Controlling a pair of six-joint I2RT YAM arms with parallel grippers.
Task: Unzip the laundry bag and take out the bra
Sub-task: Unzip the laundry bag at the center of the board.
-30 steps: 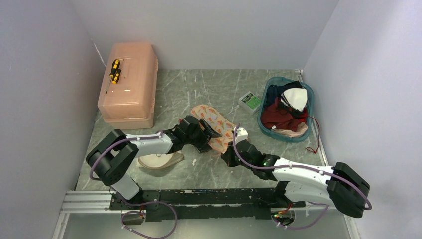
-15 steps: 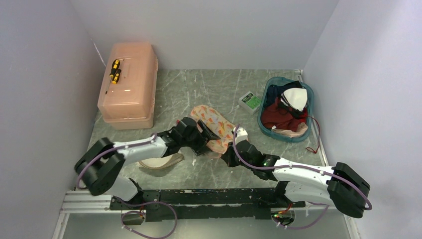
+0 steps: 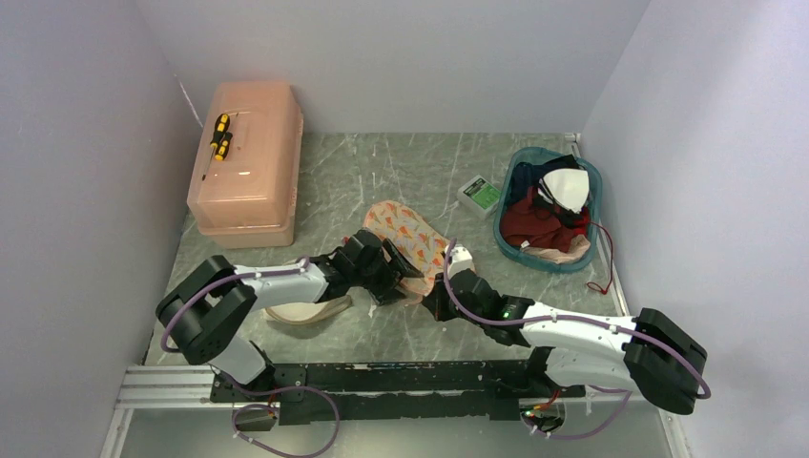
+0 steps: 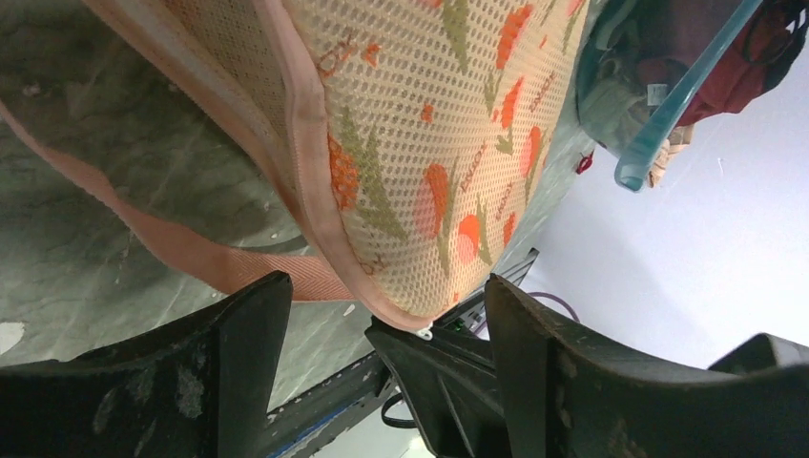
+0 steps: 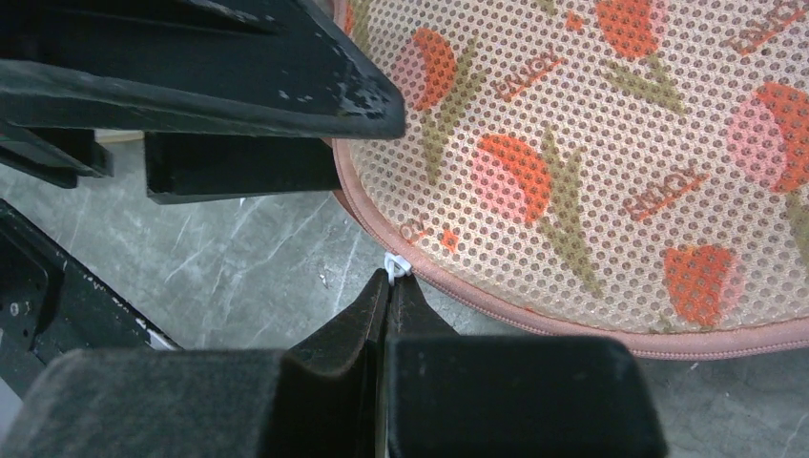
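Note:
The laundry bag [image 3: 412,239] is a flat beige mesh pouch with orange tulip print and a pink zip rim [image 5: 611,143] [image 4: 429,124]. It lies at the table's middle. My right gripper [image 5: 388,286] [image 3: 434,301] is shut on the small white zipper pull [image 5: 397,264] at the bag's near edge. My left gripper [image 4: 386,283] [image 3: 396,267] stands open, its two fingers on either side of the bag's near end, with the pull [image 4: 423,332] showing between them. The bra is hidden.
A teal basket [image 3: 590,250] at the right holds dark red cloth [image 3: 530,225] and a white rounded piece [image 3: 565,188]. A pink box [image 3: 250,181] with a yellow-black tool [image 3: 221,135] stands back left. A green-white packet [image 3: 480,195] and a cream cup-shaped piece [image 3: 303,308] lie nearby.
The left arm's elbow swung left and then partly back right while its open gripper stayed at the bag. The right gripper kept its hold on the pull.

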